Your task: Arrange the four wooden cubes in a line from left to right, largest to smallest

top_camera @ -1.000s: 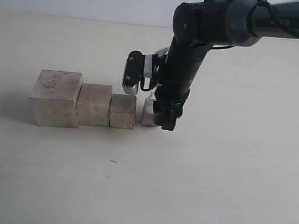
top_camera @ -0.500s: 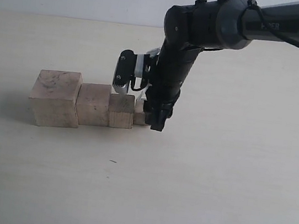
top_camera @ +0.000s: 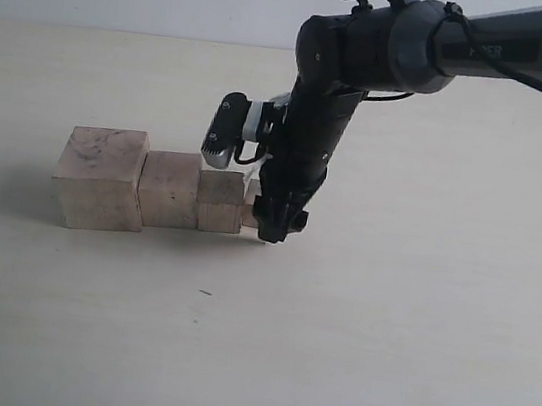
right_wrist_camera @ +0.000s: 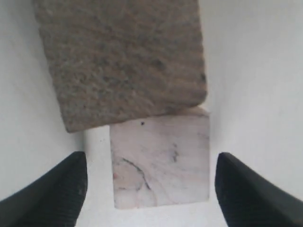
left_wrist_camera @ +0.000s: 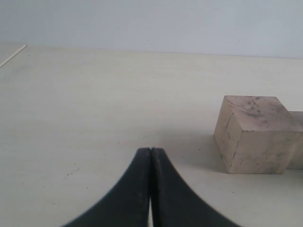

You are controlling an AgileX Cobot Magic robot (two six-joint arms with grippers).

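We see four pale wooden cubes in a row on the light beige desk (top_camera: 380, 360). The biggest pale wooden cube (top_camera: 100, 177) is far left, then the second pale wooden cube (top_camera: 170, 189), then the third pale wooden cube (top_camera: 220, 201). The smallest pale wooden cube (right_wrist_camera: 160, 161) is at the right end, right up against the third one. From the side, the black right gripper (top_camera: 270, 221) hides most of it.

In the right wrist view its jaws are spread wide, one on each side of the smallest cube, with a little gap each side. They hold nothing. The black left gripper (left_wrist_camera: 150, 189) is well off to the left of the biggest cube, with its jaws pressed together and nothing in them.

We think the row is nearly done and the step now is to adjust the smallest cube. We should close the right gripper on it again, slowly. If it swings sideways, a jaw could bump the little cube out of line, since it looks light and would slide easily. The jaws should be wide again before they rise above the cubes.
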